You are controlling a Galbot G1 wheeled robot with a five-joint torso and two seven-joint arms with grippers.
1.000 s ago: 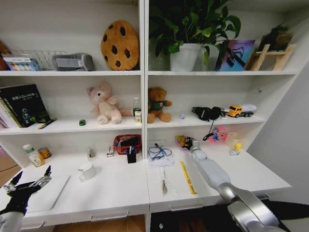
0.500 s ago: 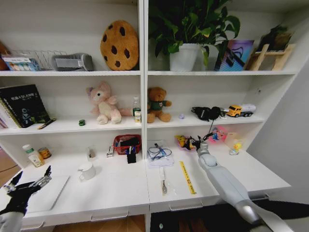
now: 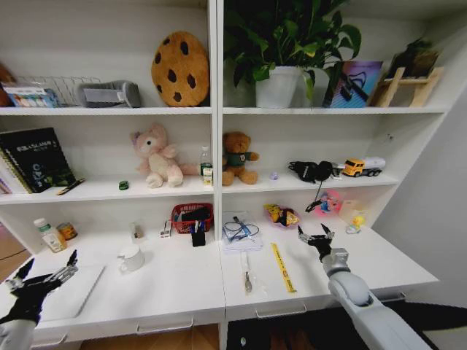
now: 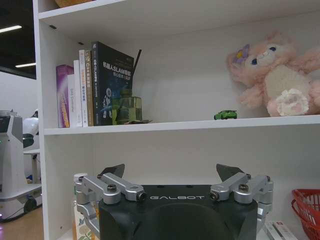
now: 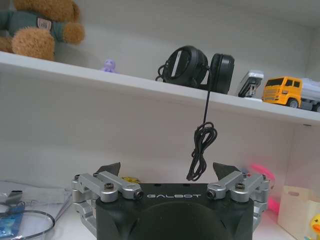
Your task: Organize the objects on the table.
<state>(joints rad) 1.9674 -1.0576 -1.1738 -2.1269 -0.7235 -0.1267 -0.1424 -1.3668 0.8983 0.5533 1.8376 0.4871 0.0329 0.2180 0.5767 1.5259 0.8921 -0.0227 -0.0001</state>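
Right gripper [image 3: 316, 235] is hovering right of centre, spread wide, empty. Left gripper [image 3: 44, 273] is hanging lower left, also spread, empty.

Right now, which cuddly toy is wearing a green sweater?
The brown teddy bear, right of the shelf divider. The pink plush left of it wears none.

light: bright, even, from overhead | shadows: soft under shelves | distortion: head view edges bowed

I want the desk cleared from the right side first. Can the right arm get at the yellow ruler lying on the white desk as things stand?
Probably yes. The right gripper hangs open above the table, just right of the yellow ruler. Nothing lies between them; the nearest item, a metal tool, lies on the ruler's far side.
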